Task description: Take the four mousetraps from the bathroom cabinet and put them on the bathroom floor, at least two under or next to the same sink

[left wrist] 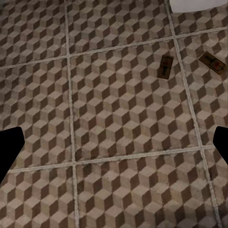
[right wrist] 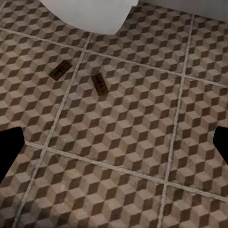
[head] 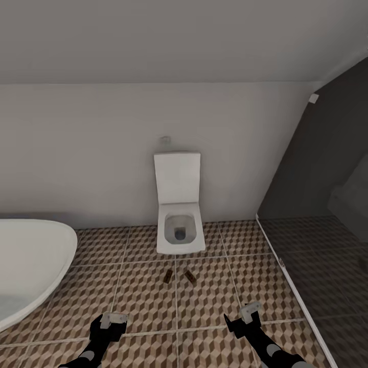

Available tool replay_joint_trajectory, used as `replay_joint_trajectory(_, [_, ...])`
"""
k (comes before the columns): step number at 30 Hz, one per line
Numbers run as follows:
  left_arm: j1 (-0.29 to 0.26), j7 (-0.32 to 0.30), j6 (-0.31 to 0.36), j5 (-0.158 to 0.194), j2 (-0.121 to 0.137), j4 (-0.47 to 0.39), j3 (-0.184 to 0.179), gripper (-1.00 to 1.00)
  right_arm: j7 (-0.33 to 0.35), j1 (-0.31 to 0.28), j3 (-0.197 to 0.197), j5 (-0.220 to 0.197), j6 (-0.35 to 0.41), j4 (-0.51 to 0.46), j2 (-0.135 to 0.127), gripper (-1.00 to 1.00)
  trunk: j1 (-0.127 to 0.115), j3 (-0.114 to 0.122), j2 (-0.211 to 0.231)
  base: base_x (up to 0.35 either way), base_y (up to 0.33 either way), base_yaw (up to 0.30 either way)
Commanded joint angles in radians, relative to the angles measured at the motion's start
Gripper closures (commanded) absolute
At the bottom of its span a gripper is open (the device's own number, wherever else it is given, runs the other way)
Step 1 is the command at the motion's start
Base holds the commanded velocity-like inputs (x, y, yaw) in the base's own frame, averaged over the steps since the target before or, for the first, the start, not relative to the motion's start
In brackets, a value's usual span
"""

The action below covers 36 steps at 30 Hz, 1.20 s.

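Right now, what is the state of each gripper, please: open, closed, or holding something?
Left gripper: open, holding nothing, above the tiled floor.
Right gripper: open, holding nothing.

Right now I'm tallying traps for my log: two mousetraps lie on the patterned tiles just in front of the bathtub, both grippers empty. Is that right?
Not quite. The two mousetraps lie on the patterned floor just in front of the toilet, not the bathtub, which sits well off to the side; the head view shows this. The left gripper and right gripper are indeed empty.
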Motion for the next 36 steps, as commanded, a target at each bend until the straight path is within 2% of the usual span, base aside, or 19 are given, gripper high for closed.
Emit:
replay_joint_trajectory(1, [0.0,0.005,-0.003,-0.001,0.0,0.001,-0.007,-1.0,0.008,-0.001,0.003,-0.011,-0.003,0.0,0.0,-1.0,0.001,0.0,-0.002,0.0,0.0,0.0])
replay_joint_trajectory(36, [-0.001,0.005,-0.001,-0.001,-0.001,0.001,-0.007,-1.0,0.008,-0.001,0.003,-0.01,-0.003,0.0,0.001,-1.0,0.001,0.055,-0.002,0.0,0.0,0.0])
